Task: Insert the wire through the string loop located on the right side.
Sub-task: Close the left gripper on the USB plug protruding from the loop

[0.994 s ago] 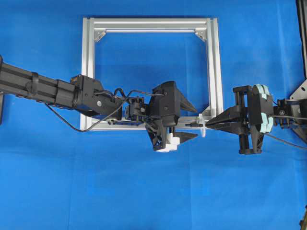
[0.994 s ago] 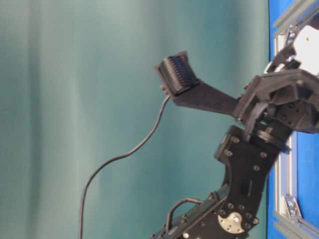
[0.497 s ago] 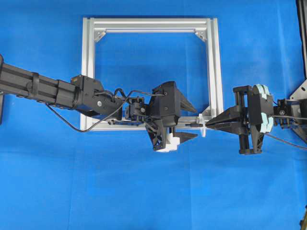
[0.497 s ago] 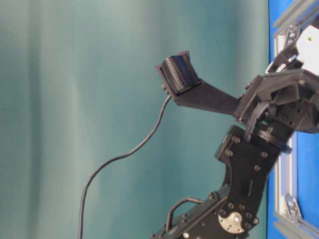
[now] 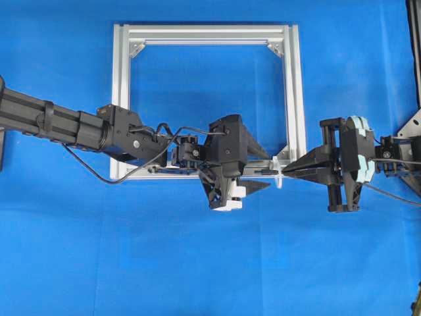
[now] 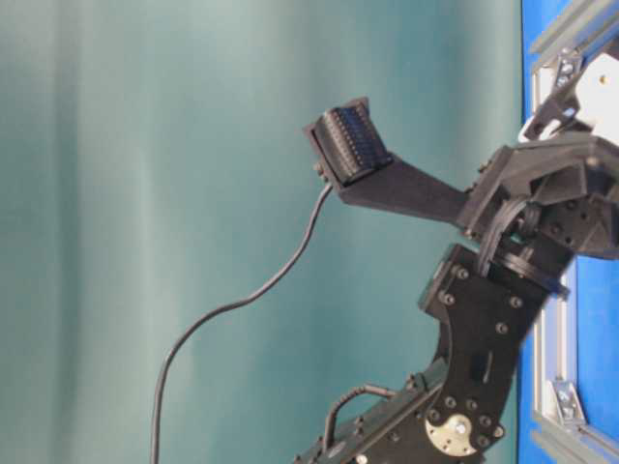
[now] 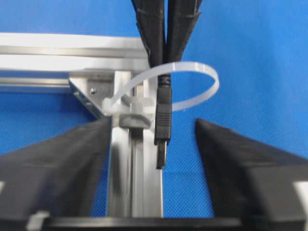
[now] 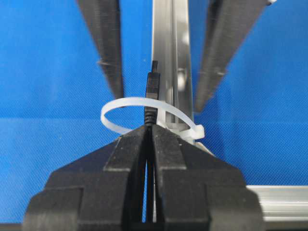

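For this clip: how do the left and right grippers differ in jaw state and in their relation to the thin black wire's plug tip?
The right gripper is shut on the thin black wire, holding it just behind the plug; the left gripper has its black jaws apart, flanking the plug without touching it.

The right gripper sits on one side of the white string loop, the left gripper on the other, where the plug pokes through.

Both point at the silver aluminium frame corner.

A blue cloth-covered table (image 5: 197,263) is carrying the work. A square silver aluminium frame (image 5: 122,99) is lying flat on the cloth, toward the far side, with silver corner brackets (image 5: 137,48) sitting inside its corners. A white string loop (image 7: 192,72) is standing out from the frame's near right corner, over the blue surface
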Tool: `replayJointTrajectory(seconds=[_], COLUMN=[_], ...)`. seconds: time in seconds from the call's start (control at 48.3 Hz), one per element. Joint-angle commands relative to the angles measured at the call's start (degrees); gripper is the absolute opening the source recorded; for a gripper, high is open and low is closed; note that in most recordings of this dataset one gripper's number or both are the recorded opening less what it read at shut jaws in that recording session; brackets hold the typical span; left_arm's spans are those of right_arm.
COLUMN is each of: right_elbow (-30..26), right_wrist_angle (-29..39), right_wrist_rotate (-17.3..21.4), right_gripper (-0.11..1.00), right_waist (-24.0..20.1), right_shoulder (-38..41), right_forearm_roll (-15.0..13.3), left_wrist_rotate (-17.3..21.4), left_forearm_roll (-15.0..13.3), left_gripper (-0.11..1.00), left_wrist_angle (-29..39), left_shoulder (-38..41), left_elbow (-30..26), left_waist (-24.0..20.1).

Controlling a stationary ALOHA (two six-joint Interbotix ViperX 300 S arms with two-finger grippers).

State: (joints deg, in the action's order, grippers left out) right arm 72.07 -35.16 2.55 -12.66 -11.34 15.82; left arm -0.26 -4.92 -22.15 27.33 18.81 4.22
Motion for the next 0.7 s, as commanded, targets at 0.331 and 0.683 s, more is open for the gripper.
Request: replayJointTrajectory(seconds=[0.331,0.683], right_elbow=[-1.1,-1.1], right_wrist_angle=[-0.1,0.9], right_wrist_rotate=[-0.1,-0.2], right_gripper=[-0.04,0.06], right_waist=[-0.2,-0.2], right_shoulder=[0.0,0.1], right_forearm_roll=[0.0,-0.3], left_wrist_rotate=[0.0,-0.1], left_forearm_roll=[0.1,0.0], left_gripper=[0.08,0.08], left_wrist_angle=[-3.0,-2.8], left_shoulder=[-1.9,-1.9], left_elbow=[-1.2,-0.9], left_waist=[0.4,0.4])
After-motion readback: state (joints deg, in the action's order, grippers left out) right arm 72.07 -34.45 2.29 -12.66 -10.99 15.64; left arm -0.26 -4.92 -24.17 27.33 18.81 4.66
